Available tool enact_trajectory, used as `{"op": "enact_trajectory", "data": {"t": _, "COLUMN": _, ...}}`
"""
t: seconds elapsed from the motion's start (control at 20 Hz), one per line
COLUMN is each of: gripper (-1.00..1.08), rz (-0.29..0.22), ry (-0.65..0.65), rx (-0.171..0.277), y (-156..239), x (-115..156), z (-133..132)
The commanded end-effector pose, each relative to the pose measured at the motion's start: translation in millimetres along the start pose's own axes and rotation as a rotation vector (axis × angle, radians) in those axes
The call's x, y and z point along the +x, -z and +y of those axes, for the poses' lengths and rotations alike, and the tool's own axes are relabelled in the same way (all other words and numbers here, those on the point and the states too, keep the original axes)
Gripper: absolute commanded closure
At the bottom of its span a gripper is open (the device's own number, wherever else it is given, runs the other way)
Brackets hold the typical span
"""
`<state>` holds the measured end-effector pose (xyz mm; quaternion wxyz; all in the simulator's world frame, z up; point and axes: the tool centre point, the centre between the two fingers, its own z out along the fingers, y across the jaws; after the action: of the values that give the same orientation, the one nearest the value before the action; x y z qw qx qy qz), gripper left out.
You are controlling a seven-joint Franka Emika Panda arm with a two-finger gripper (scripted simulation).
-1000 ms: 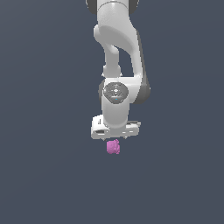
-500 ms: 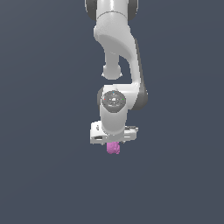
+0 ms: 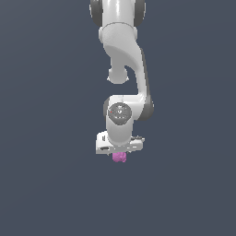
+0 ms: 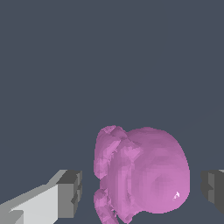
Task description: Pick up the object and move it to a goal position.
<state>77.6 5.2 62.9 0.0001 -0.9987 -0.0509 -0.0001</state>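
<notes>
The object (image 3: 119, 157) is a small magenta-pink lumpy blob lying on the dark grey floor, directly under the white hand of the arm. My gripper (image 3: 119, 154) is lowered over it. In the wrist view the object (image 4: 144, 175) fills the space between the two fingers, and my gripper (image 4: 142, 192) straddles it. One grey pad (image 4: 70, 194) stands on one side and the other pad (image 4: 214, 190) on the far side. A narrow gap of floor shows between each pad and the blob, so the jaws are open and not touching it.
The white arm (image 3: 124, 60) reaches down from the top of the exterior view. All around lies a plain dark grey floor (image 3: 46, 184) with no other objects or edges in sight.
The hand has come down a little toward the floor. The pink object has stayed in the same place, now tucked closer under the hand.
</notes>
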Motion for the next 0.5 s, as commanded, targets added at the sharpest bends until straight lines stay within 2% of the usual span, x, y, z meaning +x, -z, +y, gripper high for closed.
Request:
{"op": "enact_trajectory", "data": {"t": 0.0, "gripper": -0.92, "rz": 0.000, "ry": 0.001, "rx": 0.000, "y": -13.4, "x": -0.6, "z": -0.2}}
{"op": "enact_trajectory", "data": {"t": 0.35, "gripper": -0.92, "rz": 0.000, "ry": 0.001, "rx": 0.000, "y": -22.6, "x": 0.9, "z": 0.1}}
{"op": "enact_trajectory", "data": {"t": 0.4, "gripper": 1.08, "rz": 0.000, "ry": 0.001, "rx": 0.000, "y": -22.6, "x": 0.9, "z": 0.1}}
{"op": "enact_trajectory", "data": {"t": 0.45, "gripper": 1.08, "rz": 0.000, "ry": 0.001, "rx": 0.000, "y": -22.6, "x": 0.9, "z": 0.1}}
